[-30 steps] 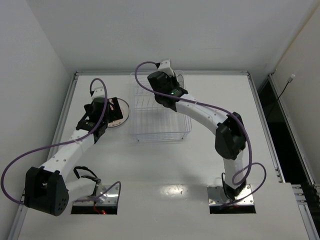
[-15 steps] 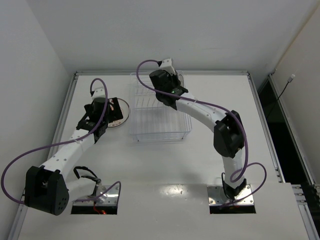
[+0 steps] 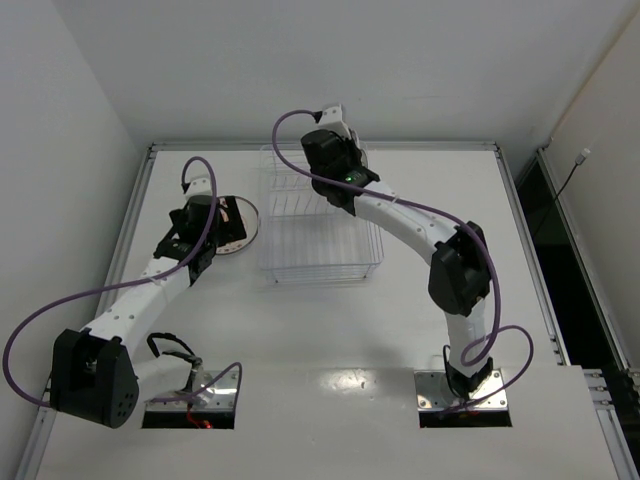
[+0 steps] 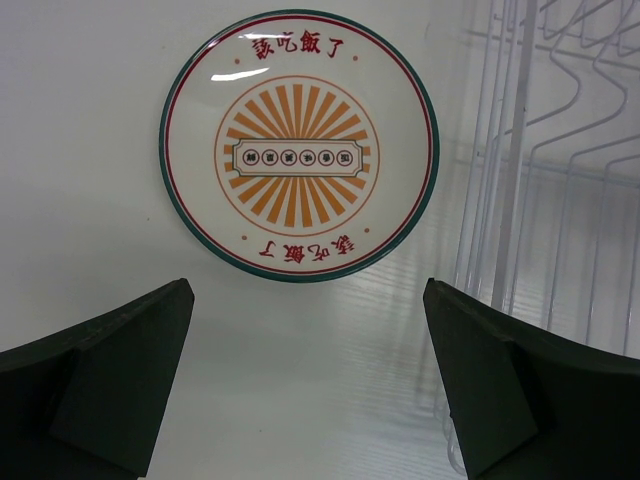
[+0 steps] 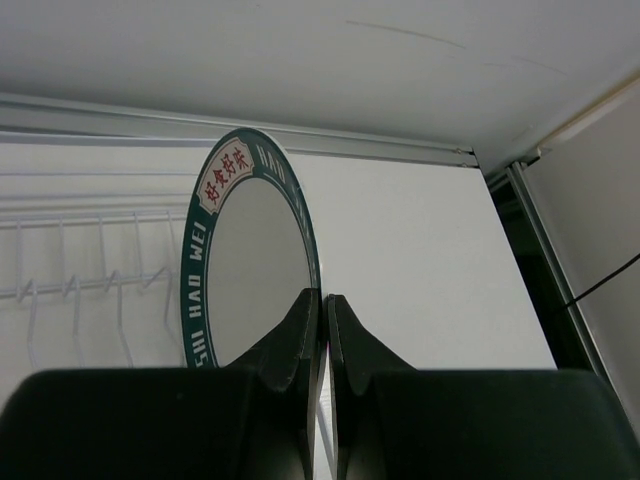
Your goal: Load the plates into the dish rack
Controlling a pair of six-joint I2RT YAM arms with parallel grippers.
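The orange sunburst plate (image 4: 298, 145) lies flat on the table left of the dish rack (image 3: 320, 235); it also shows in the top view (image 3: 243, 222). My left gripper (image 4: 307, 300) is open and empty, hovering above the plate's near edge. My right gripper (image 5: 325, 297) is shut on the rim of the dark-blue-rimmed plate (image 5: 250, 260) and holds it upright on edge over the far end of the rack. The rack's prongs (image 5: 80, 285) stand left of that plate. The white ringed plate is out of view.
The rack's wires (image 4: 540, 150) run close along the right of my left gripper. The table's far rail (image 5: 200, 135) and the back wall lie just beyond the held plate. The table's right edge (image 5: 520, 190) borders a dark gap.
My right arm has moved a little toward the far end of the rack with the plate in its grip. The left arm has barely moved.
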